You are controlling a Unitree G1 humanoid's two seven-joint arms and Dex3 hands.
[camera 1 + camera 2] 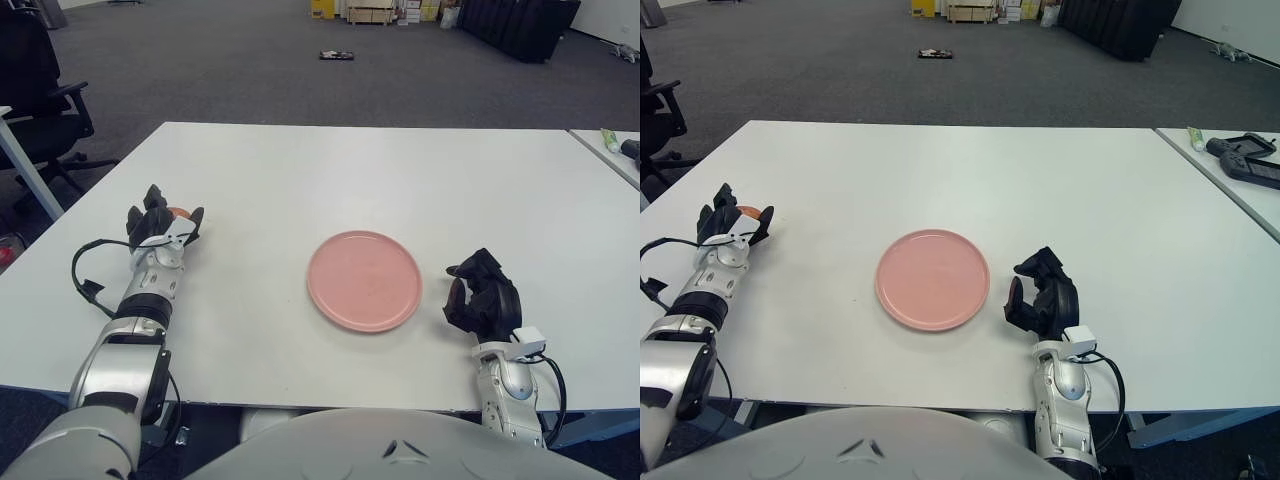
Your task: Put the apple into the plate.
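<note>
Left eye view from my remote seat: the left hand (pixel 163 226) is out on the left side of the white table (pixel 300 160), black fingers (pixel 150 212) spread open over the apple (pixel 180 212), so only a bit of orange-red peeks out. It's well apart from the pink plate (pixel 364 280), which sits mid-table. My right hand (pixel 485 296) is just right of the plate, fingers curled up on nothing.

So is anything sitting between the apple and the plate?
Nothing visible. The left hand is over the apple, and only bare table lies between it and the plate.
</note>
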